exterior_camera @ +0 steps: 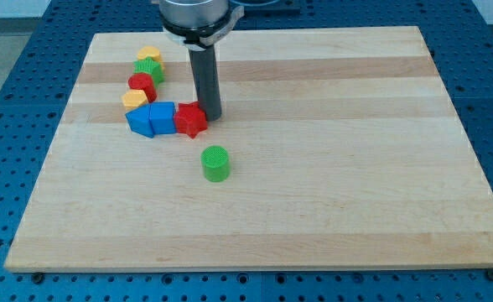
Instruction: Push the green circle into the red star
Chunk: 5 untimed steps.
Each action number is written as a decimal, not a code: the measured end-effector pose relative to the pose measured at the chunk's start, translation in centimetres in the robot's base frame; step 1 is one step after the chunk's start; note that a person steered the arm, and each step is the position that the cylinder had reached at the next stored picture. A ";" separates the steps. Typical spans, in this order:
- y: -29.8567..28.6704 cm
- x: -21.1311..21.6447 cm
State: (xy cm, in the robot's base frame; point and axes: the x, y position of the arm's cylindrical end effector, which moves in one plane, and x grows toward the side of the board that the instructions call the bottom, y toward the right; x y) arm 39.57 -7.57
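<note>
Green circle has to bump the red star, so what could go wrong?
My tip sits beside the red star, not behind the green circle, so moving now might shove the star away. The blue blocks touch the star, so a hard push could likely scatter that cluster.

Wooden board (313,201) carries a green circle (215,163) alone mid-board, plus a cluster upper-left: red star (190,120), blue blocks (152,118), yellow (135,100), red (141,84), green (149,69), yellow (149,54).
</note>
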 end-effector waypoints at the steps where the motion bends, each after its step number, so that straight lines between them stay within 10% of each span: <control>1: 0.0 0.0; 5: 15.4 5.1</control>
State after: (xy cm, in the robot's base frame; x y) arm 44.70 7.81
